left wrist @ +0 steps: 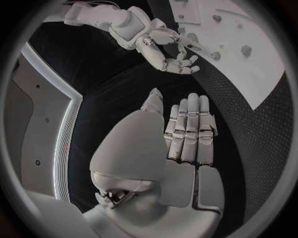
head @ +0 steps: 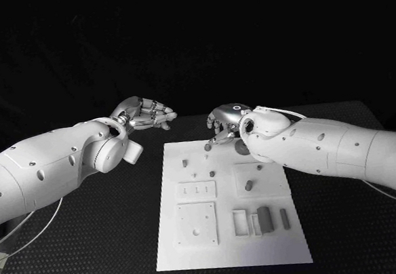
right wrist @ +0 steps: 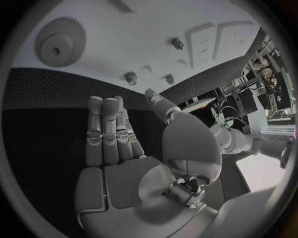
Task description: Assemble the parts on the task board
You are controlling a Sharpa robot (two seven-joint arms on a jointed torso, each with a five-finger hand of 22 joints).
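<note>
The right hand (head: 224, 124) is at the far edge of the task board (head: 234, 242), fingers (right wrist: 104, 134) straight, side by side and empty — the gear (right wrist: 60, 41) lies flat just beyond them, untouched. A careless reach could nudge it or the small pegs (right wrist: 130, 77) nearby. The left hand (head: 146, 114), likewise empty with fingers (left wrist: 189, 130) together, hangs over the bench (head: 96, 260), left of the board.

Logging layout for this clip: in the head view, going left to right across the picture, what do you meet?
Left arm → left hand → task board → right hand → right arm.
</note>
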